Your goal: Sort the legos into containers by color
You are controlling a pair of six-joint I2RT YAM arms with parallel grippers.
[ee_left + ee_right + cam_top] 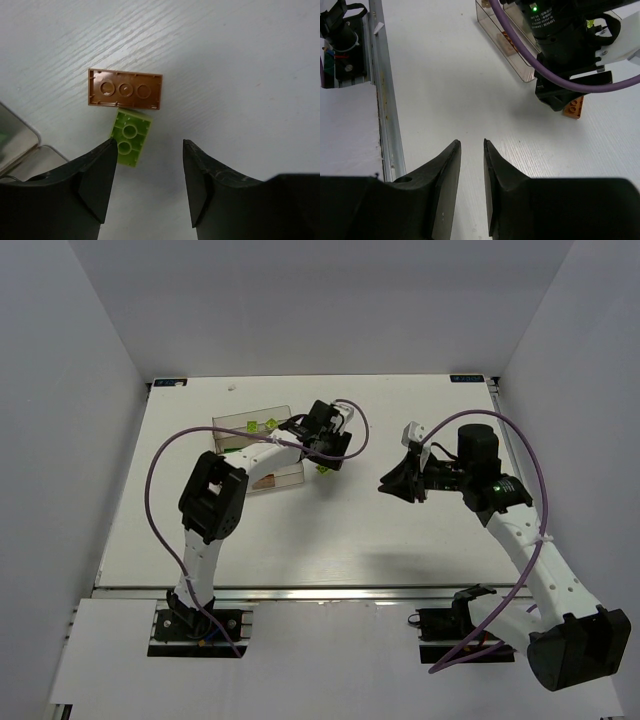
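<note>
In the left wrist view an orange brick [125,90] and a lime brick [130,136] lie underside up on the white table, touching each other. My left gripper [149,145] is open and empty above them, and its left fingertip is beside the lime brick. From above, the left gripper [325,435] hovers just right of the clear bins [232,435]; lime bricks [259,426] lie in a far bin. One lime brick [323,469] shows on the table. My right gripper [471,142] is narrowly open and empty over bare table, and it also shows from above [398,482]. The orange brick [573,107] shows under the left arm.
The bins' near end [506,42] holds something orange. The left arm's wrist and purple cable [570,45] stand between the right gripper and the bricks. A metal rail [387,125] runs along the table's front edge. White walls enclose the table.
</note>
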